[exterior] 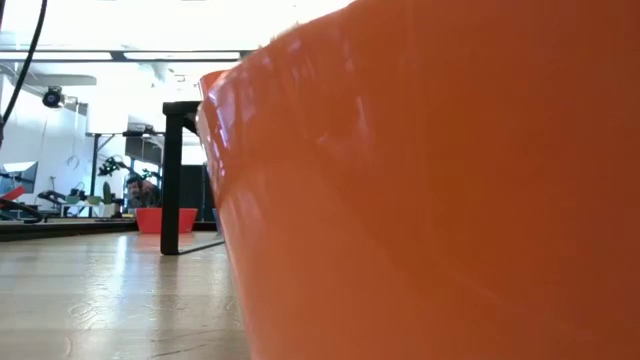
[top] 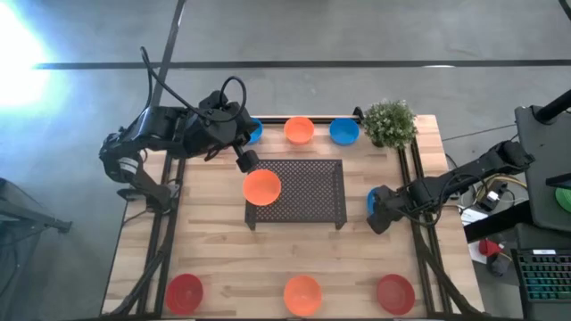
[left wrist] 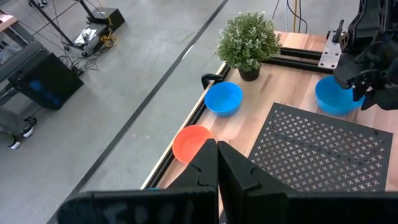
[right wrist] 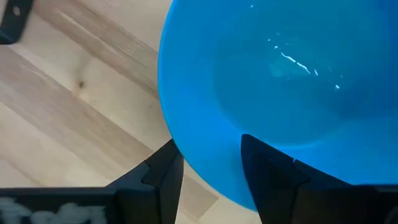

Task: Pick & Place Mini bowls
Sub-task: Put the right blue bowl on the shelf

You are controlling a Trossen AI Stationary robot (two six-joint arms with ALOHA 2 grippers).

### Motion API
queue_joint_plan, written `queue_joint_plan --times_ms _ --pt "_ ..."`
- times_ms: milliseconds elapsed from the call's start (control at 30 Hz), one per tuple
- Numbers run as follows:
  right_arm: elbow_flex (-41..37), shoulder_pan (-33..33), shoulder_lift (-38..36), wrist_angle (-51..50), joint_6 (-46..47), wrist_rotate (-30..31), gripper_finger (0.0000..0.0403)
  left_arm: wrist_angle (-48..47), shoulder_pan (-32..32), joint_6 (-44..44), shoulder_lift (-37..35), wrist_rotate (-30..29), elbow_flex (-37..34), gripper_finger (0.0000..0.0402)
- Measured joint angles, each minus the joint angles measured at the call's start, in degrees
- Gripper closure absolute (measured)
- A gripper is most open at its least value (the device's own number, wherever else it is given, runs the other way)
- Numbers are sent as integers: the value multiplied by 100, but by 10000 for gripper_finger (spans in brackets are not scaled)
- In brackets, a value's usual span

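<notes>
An orange mini bowl (top: 261, 187) sits at the left end of the dark mesh rack (top: 308, 192). My left gripper (top: 247, 162) hovers high above the table. Its fingers are shut in the left wrist view (left wrist: 217, 144), and that bowl is out of this view. My right gripper (right wrist: 214, 165) is open at the table's right side. Its fingers straddle the rim of a blue mini bowl (right wrist: 280, 74), which rests on the table (left wrist: 336, 96). Along the far edge stand a part-hidden blue bowl (top: 255, 133), an orange one (top: 299, 131) and a blue one (top: 343, 131). My left gripper's shut fingers end near the part-hidden blue bowl in the high view. They are well above it, and nothing shows between the fingers in the wrist view.
Near the table's front edge stand a red bowl (top: 185, 292), an orange bowl (top: 302, 294) that fills the low view (exterior: 450, 200), and another red bowl (top: 394, 292). A small potted plant (top: 390, 122) stands at the far right corner. A person (exterior: 133, 190) sits in the room behind.
</notes>
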Motion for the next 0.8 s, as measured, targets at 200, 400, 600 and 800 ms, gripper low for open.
queue_joint_plan --times_ms 200,400,600,800 --pt "-61 0 0 33 -208 -1 314 -1 -1 -2 2 0 0 401" --pt "81 1 -1 -42 -286 40 388 0 -1 -2 2 2 0 402" --pt "914 1 -2 -968 -500 31 395 -2 0 -2 2 2 -2 402" --pt "2175 -2 28 -2099 -1019 620 395 -4 0 -2 2 2 0 402"
